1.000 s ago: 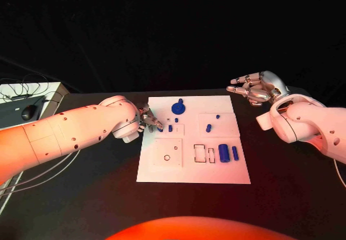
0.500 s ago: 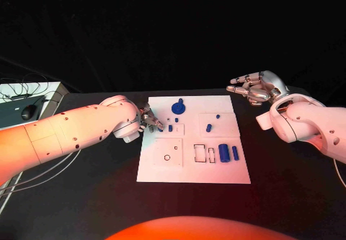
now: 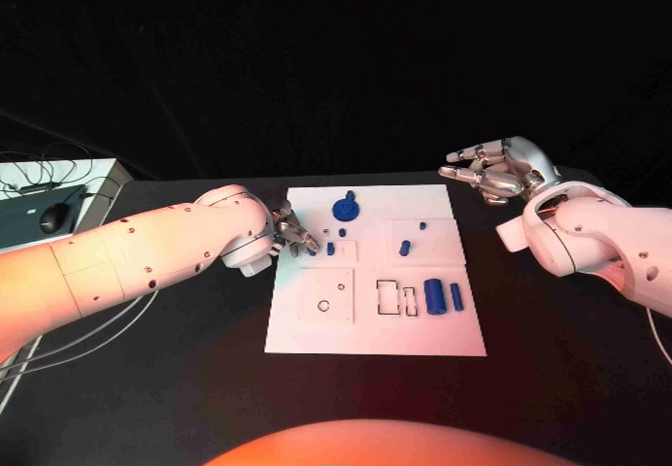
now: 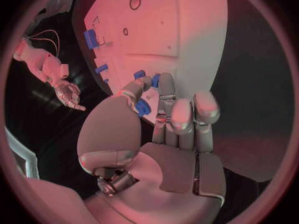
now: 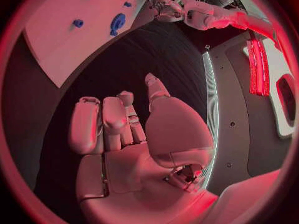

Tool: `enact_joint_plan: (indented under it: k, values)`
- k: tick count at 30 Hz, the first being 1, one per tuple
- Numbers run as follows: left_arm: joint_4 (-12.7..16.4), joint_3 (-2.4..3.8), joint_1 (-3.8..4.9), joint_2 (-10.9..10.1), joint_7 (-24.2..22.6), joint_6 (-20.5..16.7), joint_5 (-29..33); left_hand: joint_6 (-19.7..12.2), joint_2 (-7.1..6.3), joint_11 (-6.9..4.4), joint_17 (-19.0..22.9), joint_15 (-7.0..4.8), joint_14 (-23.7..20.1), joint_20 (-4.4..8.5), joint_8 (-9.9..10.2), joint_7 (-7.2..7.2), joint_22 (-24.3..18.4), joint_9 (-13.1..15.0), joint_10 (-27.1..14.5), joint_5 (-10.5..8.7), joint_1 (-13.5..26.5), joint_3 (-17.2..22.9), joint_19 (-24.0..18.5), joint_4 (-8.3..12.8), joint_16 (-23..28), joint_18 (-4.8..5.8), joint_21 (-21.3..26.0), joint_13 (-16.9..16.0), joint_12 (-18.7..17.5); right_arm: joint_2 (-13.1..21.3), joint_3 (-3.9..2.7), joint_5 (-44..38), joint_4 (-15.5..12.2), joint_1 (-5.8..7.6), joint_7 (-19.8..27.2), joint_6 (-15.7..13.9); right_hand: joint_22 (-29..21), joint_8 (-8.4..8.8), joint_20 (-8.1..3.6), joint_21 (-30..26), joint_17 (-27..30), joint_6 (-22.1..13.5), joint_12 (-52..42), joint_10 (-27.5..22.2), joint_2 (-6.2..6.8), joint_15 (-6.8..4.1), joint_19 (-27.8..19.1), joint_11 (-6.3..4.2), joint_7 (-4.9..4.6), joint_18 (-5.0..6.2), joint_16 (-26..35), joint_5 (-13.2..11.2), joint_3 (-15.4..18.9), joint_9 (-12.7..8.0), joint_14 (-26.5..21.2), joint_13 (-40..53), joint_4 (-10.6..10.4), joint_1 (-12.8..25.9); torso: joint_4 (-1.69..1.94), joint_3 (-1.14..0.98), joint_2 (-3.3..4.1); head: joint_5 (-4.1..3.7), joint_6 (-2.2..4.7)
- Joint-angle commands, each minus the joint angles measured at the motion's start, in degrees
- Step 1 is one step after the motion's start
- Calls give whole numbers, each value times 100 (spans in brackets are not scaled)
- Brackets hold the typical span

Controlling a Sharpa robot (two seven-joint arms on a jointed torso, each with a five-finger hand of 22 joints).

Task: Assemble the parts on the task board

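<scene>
At task board [image 3: 371, 325], left hand [image 3: 291, 231] on part [image 4: 142, 107]

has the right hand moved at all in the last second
No. The right hand hovers past the task board's far right corner, at the same spot relative to that corner as before, fingers apart and holding nothing.

White task board [image 3: 376, 330] flat mid-table; blue parts [image 3: 434, 295] scattered on it (two cylinders lying side by side).

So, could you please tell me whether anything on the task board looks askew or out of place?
Nothing stands out. The task board lies flat and square on the table, the blue parts sit tidily on it, and the left hand works at its edge while the right hand hovers beside the board, holding nothing.
</scene>
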State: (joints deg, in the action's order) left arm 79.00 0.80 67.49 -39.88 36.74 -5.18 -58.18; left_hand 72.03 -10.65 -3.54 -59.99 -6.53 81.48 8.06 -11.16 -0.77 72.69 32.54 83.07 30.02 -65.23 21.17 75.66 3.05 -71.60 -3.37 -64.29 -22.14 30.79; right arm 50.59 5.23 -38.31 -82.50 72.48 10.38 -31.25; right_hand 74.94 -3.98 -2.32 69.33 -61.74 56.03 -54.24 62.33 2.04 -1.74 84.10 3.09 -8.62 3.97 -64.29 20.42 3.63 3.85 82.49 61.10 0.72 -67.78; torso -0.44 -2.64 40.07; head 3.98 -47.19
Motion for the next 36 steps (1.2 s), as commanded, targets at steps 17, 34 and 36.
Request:
enact_joint_plan:
  k: [17, 34, 36]
  values:
    - [-99, -10, -17, 73, -18, 253, 48, 238, 424, -160, 78, -60, -14, 5, 56, 264, -46, -126, 267, -14, -426, -1161, -26, -298, 87, 67, 110, -5, -6, 7, -3, -38, -6, -1, 67, 2, 1021, -16, -15, 9, -5, 4, 25, 5, -16, -3, 463, -30, -46, 59, 23, 34, -8, 7, 14, 3, 30, 32, 4, 3, -5, -28, -14]
    - [24, 30, -20, -29, -57, 254, 50, 276, 470, -172, 70, -71, -16, 22, -46, 295, -32, -98, 252, -22, -444, -2007, -18, -679, 75, 80, 119, -67, 27, 4, -3, -38, 6, -1, 74, 1, 1020, -16, -15, 6, -6, 1, 30, 4, -6, -2, 463, -30, -47, 60, 26, 37, -12, 8, 14, 2, 33, 26, 3, 5, -2, -36, -9]
    - [46, 34, -21, -47, -65, 232, 51, 268, 513, -172, 72, -73, -17, 23, -77, 295, -29, -77, 252, -20, -474, -2229, -13, -782, 77, 81, 119, -83, 26, 3, -3, -38, 7, -1, 75, 1, 1020, -16, -15, 6, -6, 1, 30, 4, -6, -2, 463, -30, -47, 60, 26, 37, -12, 8, 14, 2, 33, 26, 3, 6, 1, -39, -4]
